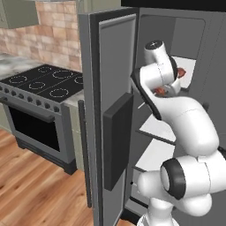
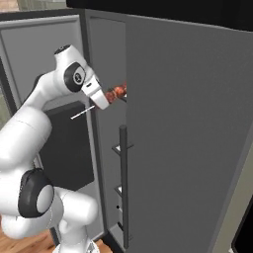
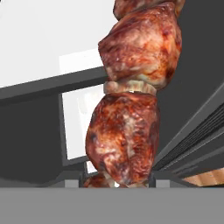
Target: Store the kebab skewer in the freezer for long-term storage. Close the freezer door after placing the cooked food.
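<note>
Freezer door [image 1: 112, 119] swung wide open, stove [image 1: 42, 86] off to its left. The gripper [image 2: 105, 99] reaches into the freezer [image 1: 187, 48] at an upper white shelf [image 1: 185, 68], pinching the one kebab skewer [image 2: 114, 94]. The plain fridge door [image 2: 188, 138] blocks part of the meat.

The freezer door [image 1: 112, 132] stands open left of the freezer [image 1: 185, 39], stove [image 1: 42, 84] farther left.

glossy white arm [image 1: 190, 128], dark joints
</note>
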